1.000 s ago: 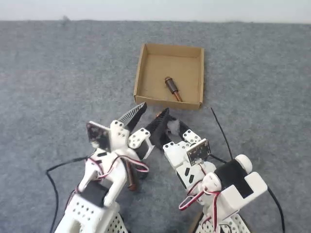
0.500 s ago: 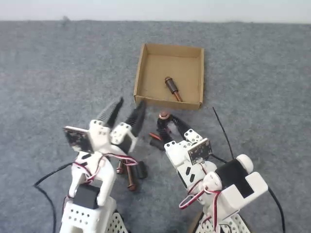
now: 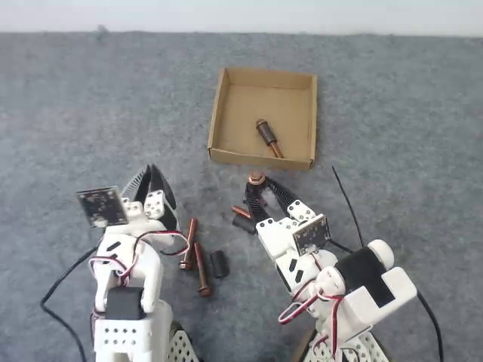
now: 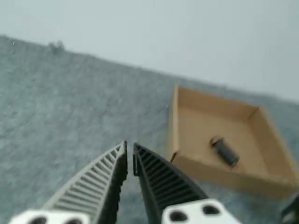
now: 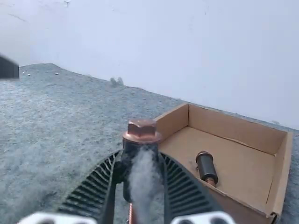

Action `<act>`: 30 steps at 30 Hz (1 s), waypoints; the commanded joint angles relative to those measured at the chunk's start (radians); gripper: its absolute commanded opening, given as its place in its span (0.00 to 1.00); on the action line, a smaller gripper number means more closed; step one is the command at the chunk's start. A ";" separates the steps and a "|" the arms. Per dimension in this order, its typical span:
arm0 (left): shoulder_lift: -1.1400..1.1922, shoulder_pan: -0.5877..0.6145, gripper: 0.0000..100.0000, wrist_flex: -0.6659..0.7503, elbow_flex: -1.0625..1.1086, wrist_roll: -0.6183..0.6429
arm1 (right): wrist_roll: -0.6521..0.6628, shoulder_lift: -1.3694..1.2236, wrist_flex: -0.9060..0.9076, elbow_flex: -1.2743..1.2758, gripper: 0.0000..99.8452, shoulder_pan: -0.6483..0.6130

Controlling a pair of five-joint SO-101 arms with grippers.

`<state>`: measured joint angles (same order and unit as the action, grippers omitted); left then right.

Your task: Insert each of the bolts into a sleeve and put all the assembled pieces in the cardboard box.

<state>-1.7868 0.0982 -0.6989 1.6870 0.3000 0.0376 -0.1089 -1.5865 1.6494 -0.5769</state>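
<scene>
The cardboard box point(image 3: 260, 157) sits at the far middle of the grey carpet and holds one bolt in a dark sleeve point(image 3: 268, 137); that box point(image 4: 210, 171) and piece point(image 4: 224, 150) also show in the left wrist view. My right gripper point(image 3: 258, 188) stands just in front of the box point(image 5: 233, 125), shut on an upright copper bolt point(image 5: 141, 131). A dark sleeve point(image 3: 243, 224) with a copper end lies beside it. My left gripper point(image 3: 151, 175) is over bare carpet to the left, its fingers point(image 4: 154, 172) shut on nothing. Two bolts point(image 3: 189, 243) and a black sleeve point(image 3: 219, 264) lie between the arms.
Black cables point(image 3: 343, 204) trail from the arm bases on both sides. Open carpet stretches left and right of the box. A pale wall point(image 5: 187, 42) rises behind the carpet's far edge.
My left arm has swung left and back from the right gripper, and its open fingers have shut. The right gripper now holds the bolt upright alone. Loose bolts and sleeve came into sight.
</scene>
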 commanded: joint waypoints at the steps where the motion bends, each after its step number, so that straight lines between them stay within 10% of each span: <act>1: 0.011 0.006 0.02 -0.112 -0.010 -0.041 | -0.002 0.044 -0.028 0.008 0.01 0.019; 12: 0.011 0.046 0.02 -0.302 -0.010 -0.222 | -0.002 0.157 -0.001 0.008 0.01 0.108; 30: 0.011 0.040 0.02 -0.282 0.001 -0.226 | 0.000 0.565 0.731 -0.181 0.01 0.179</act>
<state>-1.7868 0.1320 -0.9996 1.6978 0.0836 0.0391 0.3483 -0.9973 1.5666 -0.4127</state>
